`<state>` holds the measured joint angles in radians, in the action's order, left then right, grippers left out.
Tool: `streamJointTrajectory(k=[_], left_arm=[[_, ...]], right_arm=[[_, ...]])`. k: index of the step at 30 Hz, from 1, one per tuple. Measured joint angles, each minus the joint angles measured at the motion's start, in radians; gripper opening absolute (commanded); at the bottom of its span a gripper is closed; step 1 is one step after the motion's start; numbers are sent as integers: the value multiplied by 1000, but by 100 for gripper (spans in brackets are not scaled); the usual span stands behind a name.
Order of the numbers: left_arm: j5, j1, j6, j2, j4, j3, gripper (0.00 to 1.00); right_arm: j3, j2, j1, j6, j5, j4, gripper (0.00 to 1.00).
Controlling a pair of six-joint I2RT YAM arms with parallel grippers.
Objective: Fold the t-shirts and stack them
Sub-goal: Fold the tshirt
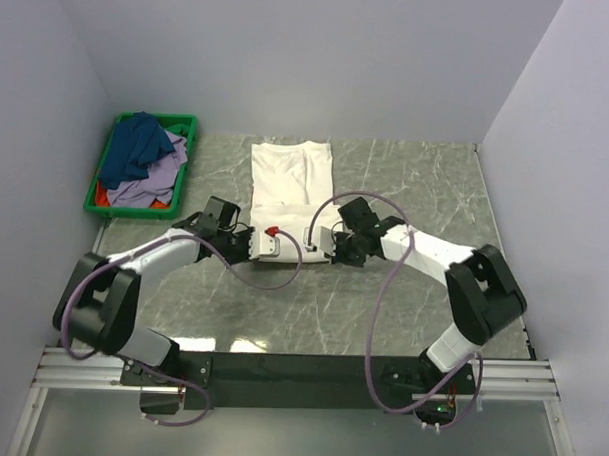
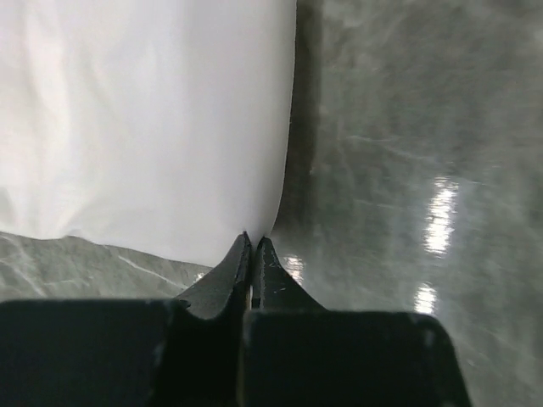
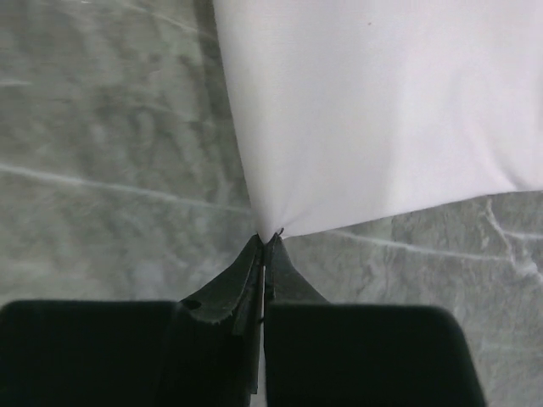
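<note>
The white t-shirt [image 1: 291, 173] lies folded into a long strip in the middle of the table. My left gripper [image 1: 256, 243] is shut on the strip's left corner, seen in the left wrist view [image 2: 254, 239] pinching white cloth [image 2: 144, 119]. My right gripper [image 1: 324, 244] is shut on the right corner, seen in the right wrist view [image 3: 266, 237] pinching white cloth [image 3: 382, 110]. Both held corners sit just above the table. The dark blue [image 1: 137, 147], lavender [image 1: 164, 171] and red [image 1: 104, 194] shirts lie heaped in the crate.
The green plastic crate [image 1: 188, 122] stands at the back left by the left wall. White walls close in the grey marble table [image 1: 426, 182] at the back and on both sides. Cables loop over both arms.
</note>
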<state>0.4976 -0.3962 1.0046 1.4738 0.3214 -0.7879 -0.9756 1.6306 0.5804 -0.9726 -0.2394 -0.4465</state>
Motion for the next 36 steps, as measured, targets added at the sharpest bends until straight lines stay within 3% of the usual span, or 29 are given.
streamJointTrajectory(k=[15,22,26,29,32,36], left_arm=[[196,-142,72,-566,491,64,1],[249,-144,71,-705,624,46,1],[248,-122,15,-702,628,-24,1],[274,-27,12,-649,628,-82,1],[311,94,24,-527,625,-164,1],[344,171,26,-316,576,-278,1]], right_arm=[[157,-587,203,75,-108,-338,0],[135,-698,248,79,-124,-399,0],[53,-651,232,76,-107,-409,0],[-23,-594,177,49,-114,-409,0],[-99,-511,92,-3,-138,-400,0],[-206,-355,-11,-87,-171,-394,0]])
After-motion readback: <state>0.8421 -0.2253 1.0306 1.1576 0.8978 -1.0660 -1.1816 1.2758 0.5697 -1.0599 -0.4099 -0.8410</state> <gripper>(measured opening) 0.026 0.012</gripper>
